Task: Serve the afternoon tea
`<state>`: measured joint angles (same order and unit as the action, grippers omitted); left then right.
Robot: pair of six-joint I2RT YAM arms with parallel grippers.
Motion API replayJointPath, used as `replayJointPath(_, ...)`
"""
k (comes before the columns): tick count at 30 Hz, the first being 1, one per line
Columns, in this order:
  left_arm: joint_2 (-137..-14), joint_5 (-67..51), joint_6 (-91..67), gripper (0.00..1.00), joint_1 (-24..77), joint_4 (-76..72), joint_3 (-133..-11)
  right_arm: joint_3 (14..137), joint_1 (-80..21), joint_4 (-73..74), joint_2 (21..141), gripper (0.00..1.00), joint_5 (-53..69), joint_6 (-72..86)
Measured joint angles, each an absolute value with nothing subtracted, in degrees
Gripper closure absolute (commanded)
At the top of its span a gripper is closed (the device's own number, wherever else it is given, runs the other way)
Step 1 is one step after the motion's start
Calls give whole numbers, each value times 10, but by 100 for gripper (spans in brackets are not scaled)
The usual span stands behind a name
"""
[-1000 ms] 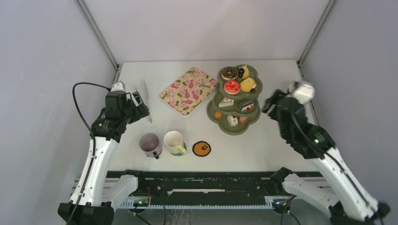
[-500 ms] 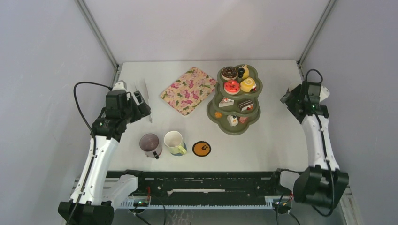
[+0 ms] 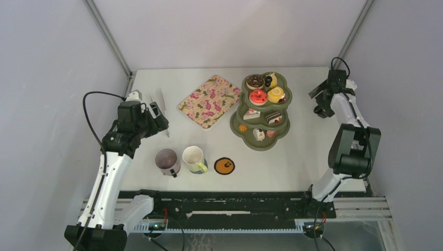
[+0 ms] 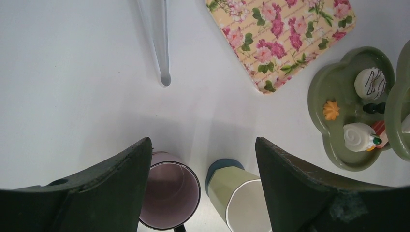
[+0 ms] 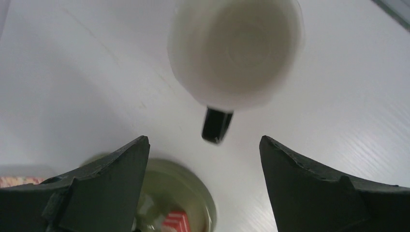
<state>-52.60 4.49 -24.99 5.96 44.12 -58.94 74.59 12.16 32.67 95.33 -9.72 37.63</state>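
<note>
The olive-green three-tier stand (image 3: pixel 261 146) stands right of centre with donuts, cupcakes and cake slices (image 3: pixel 258 97) on its tiers. A purple-lined mug (image 3: pixel 167 160) and a green mug (image 3: pixel 193 158) stand at the front left. My left gripper (image 3: pixel 159 121) hovers open above them; in its wrist view the jaws (image 4: pixel 202 145) frame both mugs (image 4: pixel 169 198). A white mug (image 5: pixel 237 48) with a black handle shows in the right wrist view, beyond my open, empty right gripper (image 5: pixel 203 140). In the top view that gripper (image 3: pixel 317 103) is at the far right and the white mug is hidden.
A pink floral tray (image 3: pixel 209 100) lies behind the mugs, with a clear slim utensil (image 3: pixel 162 104) to its left. An orange coaster (image 3: pixel 224 166) lies bare beside the green mug, which stands on a blue coaster (image 4: pixel 223 166). The stand's lower tier (image 5: pixel 188 193) is close to the right jaws.
The right arm has come down and moved further back on the right of the table, and its jaws have spread wider. The left arm has stayed still.
</note>
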Motion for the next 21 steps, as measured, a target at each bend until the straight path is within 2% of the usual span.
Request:
replayJointPath(5, -522, 40, -250, 18, 60, 442, -588, 841, 123, 350, 1043, 14, -117, 377)
replayJointPath(10, -512, 37, -255, 18, 60, 438, -573, 878, 123, 376, 1086, 31, -129, 376)
replayJointPath(13, -509, 37, -255, 18, 60, 439, -567, 878, 123, 390, 1089, 47, -135, 374)
replayJointPath(18, -509, 37, -254, 18, 60, 439, -566, 854, 127, 385, 1082, 100, -144, 367)
replayJointPath(21, -509, 38, -254, 18, 60, 439, -566, 844, 131, 387, 1071, 100, -142, 360)
